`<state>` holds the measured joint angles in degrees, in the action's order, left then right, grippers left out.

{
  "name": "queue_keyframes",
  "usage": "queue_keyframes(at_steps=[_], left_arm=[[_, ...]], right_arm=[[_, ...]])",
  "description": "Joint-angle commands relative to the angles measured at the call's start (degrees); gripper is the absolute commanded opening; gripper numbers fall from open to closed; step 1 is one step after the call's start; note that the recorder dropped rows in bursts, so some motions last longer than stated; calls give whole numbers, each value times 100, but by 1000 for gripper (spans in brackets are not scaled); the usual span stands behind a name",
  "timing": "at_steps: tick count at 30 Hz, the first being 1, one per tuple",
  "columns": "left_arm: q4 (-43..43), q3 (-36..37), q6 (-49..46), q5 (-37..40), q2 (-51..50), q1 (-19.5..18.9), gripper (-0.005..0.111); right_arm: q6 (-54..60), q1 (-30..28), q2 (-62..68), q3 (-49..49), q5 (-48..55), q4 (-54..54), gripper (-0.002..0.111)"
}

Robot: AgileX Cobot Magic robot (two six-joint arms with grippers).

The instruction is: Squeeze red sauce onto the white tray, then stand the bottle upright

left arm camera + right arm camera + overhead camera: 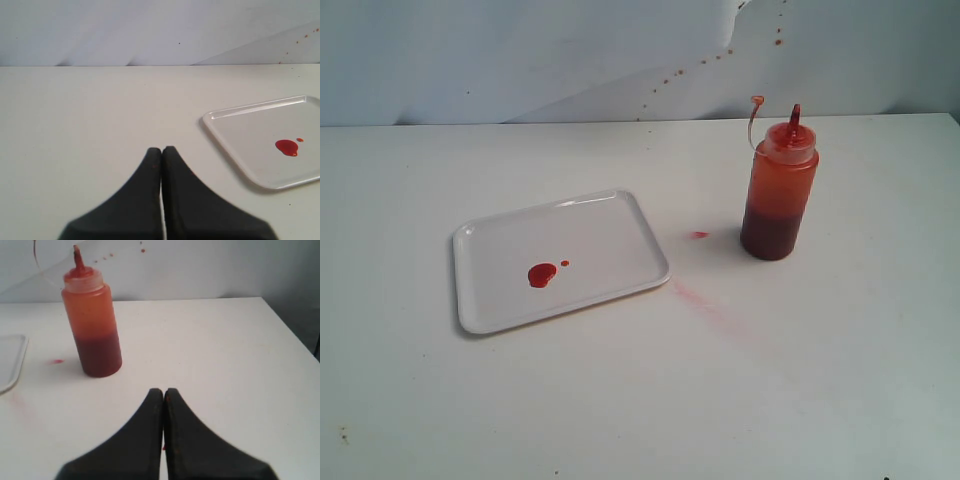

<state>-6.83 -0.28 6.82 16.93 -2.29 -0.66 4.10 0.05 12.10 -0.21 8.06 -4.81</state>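
No readable text, label, brand, number or sign anywhere: none on the translucent orange-red plastic squeeze bottle (779, 190), none on the flat white rectangular plastic tray (610, 240).

White table (820, 400); pink smear (712, 306), red speck (700, 234); spattered backdrop (520, 50).
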Motion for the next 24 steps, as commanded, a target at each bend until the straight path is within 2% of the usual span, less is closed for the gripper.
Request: queue_keyframes(at_steps=[1, 11, 24], left_arm=[[8, 28, 1, -55, 17, 22, 0], [8, 28, 12, -55, 17, 22, 0], [8, 28, 0, -55, 17, 22, 0]], right_arm=[[61, 147, -246, 21, 556, 249, 0], [61, 141, -1189, 21, 973, 288, 0], [61, 116, -1210, 21, 973, 265, 0]])
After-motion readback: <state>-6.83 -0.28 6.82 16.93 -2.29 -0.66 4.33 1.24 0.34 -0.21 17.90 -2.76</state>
